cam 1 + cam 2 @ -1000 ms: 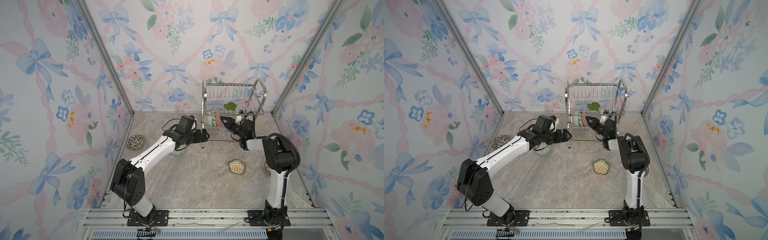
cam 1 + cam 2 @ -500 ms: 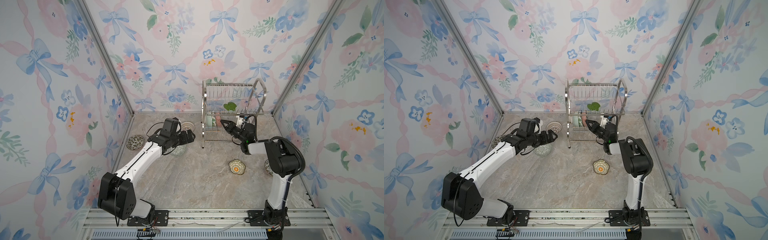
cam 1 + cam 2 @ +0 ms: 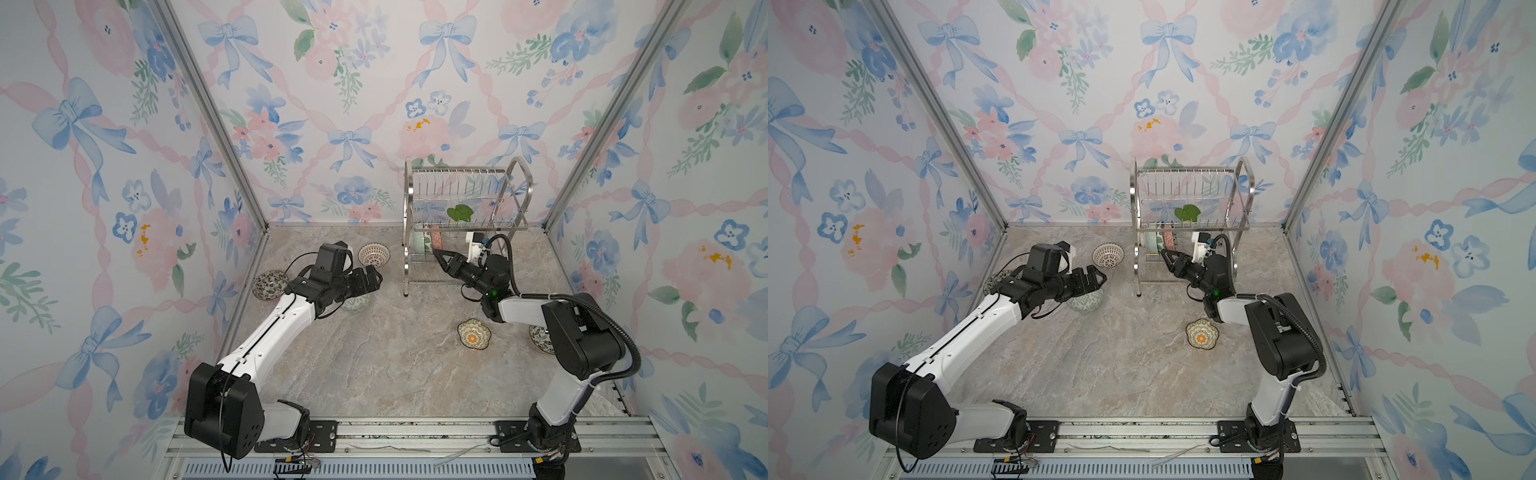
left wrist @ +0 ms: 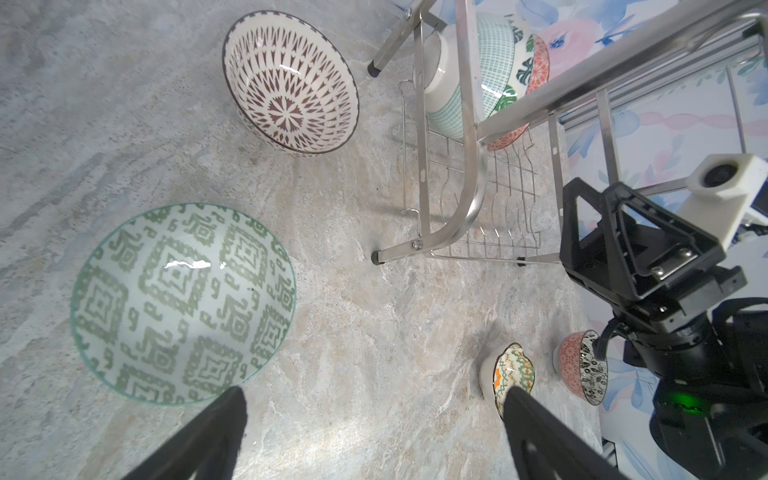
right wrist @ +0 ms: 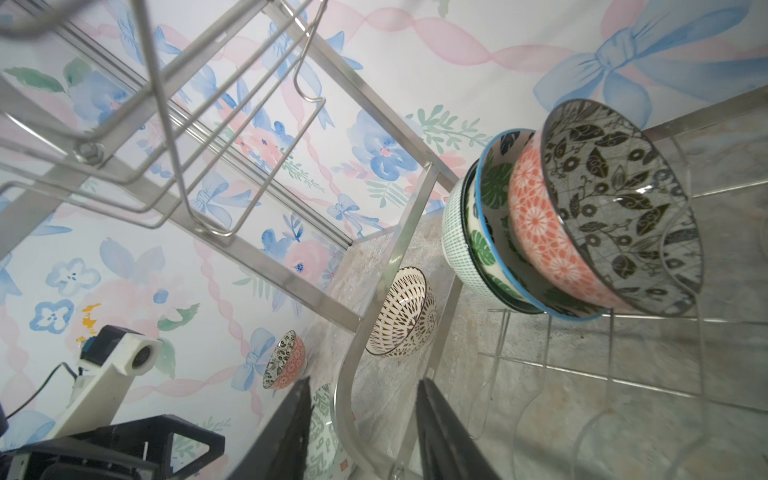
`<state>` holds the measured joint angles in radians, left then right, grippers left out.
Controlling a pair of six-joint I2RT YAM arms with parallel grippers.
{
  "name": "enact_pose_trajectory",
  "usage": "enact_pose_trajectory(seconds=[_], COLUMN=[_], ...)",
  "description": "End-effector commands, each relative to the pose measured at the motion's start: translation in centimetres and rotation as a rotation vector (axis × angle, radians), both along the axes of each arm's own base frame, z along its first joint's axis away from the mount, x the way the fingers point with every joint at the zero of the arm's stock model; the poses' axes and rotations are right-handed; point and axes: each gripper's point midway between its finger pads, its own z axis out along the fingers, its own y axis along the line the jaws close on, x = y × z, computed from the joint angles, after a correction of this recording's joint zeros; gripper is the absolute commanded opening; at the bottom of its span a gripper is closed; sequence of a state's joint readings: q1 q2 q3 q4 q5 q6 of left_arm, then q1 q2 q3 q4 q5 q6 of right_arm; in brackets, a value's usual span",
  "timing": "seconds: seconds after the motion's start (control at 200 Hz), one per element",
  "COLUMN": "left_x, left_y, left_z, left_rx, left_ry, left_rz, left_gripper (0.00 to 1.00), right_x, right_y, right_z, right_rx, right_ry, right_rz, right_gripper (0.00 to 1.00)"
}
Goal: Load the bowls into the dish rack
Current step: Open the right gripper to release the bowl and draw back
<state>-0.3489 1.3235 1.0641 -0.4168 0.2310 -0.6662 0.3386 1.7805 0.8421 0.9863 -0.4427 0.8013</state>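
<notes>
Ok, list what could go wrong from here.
1. The right hand, open, sits at the lower tier of the dish rack, close to three bowls leaning on edge. Backing out carelessly could clip the frame or topple them.
2. The left hand hangs open with the green geometric bowl off to one side. A finger may land on its rim and tip it.

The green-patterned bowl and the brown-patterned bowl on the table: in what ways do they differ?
The green-patterned bowl carries blocky geometric motifs; the brown-patterned bowl has a radial star of pointed marks. The green-patterned bowl's rim is pale green, the brown-patterned bowl's dark. In both top views the left arm hides part of the green-patterned bowl, not the brown-patterned bowl. Both stand upright on the table, outside the dish rack.
</notes>
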Motion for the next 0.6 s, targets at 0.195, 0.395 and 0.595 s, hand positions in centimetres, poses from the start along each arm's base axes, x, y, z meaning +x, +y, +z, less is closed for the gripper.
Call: enact_pose_trajectory(seconds=[0.195, 0.395, 0.595], left_x=[-1.1, -1.2, -1.0], left_y=[2.0, 3.3, 4.2], left_z=[0.6, -0.4, -1.8], left_rx=[0.032, 0.063, 0.081], left_ry=[-0.046, -0.035, 0.001], left_rz=[0.07, 0.11, 0.148], left_gripper=[0.98, 0.98, 0.98], right_x=[-3.4, -4.3, -4.7], right_y=[0.1, -0.1, 0.0], right_z=[-0.1, -0.9, -1.6], right_rx=[-0.189, -0.274, -0.343], right_ry=[-0.053, -0.027, 0.005], right_rz=[-0.015, -0.02, -0.016], right_gripper=[0.49, 0.55, 0.61])
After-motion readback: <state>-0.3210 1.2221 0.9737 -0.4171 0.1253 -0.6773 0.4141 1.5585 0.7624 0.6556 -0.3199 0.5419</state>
